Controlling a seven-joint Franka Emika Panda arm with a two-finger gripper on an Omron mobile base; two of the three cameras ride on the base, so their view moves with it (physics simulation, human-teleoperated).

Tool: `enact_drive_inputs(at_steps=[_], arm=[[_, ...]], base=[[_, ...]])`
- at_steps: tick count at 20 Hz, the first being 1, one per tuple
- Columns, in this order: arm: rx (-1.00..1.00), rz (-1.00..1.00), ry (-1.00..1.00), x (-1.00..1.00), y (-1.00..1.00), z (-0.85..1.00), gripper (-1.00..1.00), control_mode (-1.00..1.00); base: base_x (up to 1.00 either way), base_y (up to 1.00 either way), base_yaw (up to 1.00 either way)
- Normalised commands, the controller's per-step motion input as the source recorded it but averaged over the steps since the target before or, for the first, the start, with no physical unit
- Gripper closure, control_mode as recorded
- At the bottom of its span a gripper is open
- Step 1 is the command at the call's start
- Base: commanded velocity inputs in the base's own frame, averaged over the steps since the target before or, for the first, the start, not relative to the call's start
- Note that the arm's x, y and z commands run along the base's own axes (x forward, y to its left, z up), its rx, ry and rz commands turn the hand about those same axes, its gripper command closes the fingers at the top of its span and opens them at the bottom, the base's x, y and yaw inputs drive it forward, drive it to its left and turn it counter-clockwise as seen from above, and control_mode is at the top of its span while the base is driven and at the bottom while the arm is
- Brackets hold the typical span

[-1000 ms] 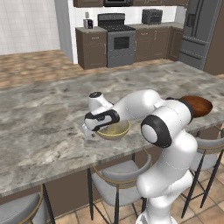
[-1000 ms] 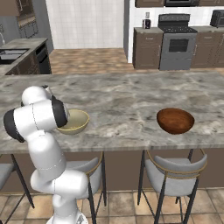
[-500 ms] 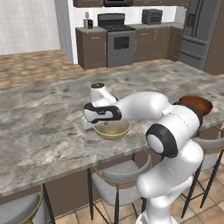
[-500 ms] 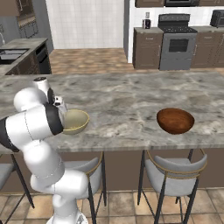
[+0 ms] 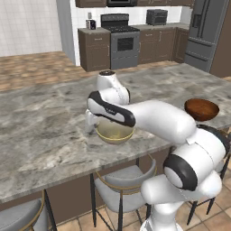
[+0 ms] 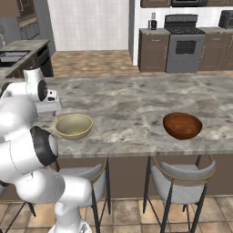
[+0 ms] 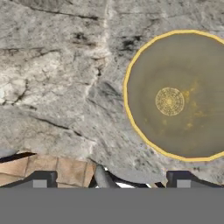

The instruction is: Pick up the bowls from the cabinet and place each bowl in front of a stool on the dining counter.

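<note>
Resting on the marbled stone tabletop, the olive-beige bowl sits at the left of the right base view, round and deep, matte inside with a yellowish rim. The glossy reddish-brown bowl stands well apart at the right. Padded grey stools stand below. The tool hangs beside the olive bowl, its fingers spread wide and empty.

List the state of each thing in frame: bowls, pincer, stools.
olive-beige bowl: upright on the dining counter, empty, free of the pincer, above a stool.
reddish-brown bowl: upright on the counter, empty, above the other stool.
pincer: open, holding nothing, raised beside the olive-beige bowl.
left stool: tucked under the counter edge, unoccupied.
right stool: tucked under the counter edge, unoccupied.
</note>
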Motion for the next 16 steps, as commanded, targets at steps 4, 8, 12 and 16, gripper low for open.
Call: enact_drive_inputs(at_steps=[4,8,12,16], arm=[[0.02,-0.06,0.0,-0.86,-0.08,0.67,-1.0,-1.0],[0.0,-0.18,0.02,-0.7,-0.49,0.23,-1.0,-1.0],[0.0,-0.23,0.0,-0.52,-0.71,0.07,-1.0,-1.0],[0.0,-0.26,0.01,-0.58,-0.81,0.01,-1.0,-1.0]], base=[[0.0,0.0,0.0],[0.0,0.0,0.0],[0.0,0.0,0.0],[0.0,0.0,0.0]])
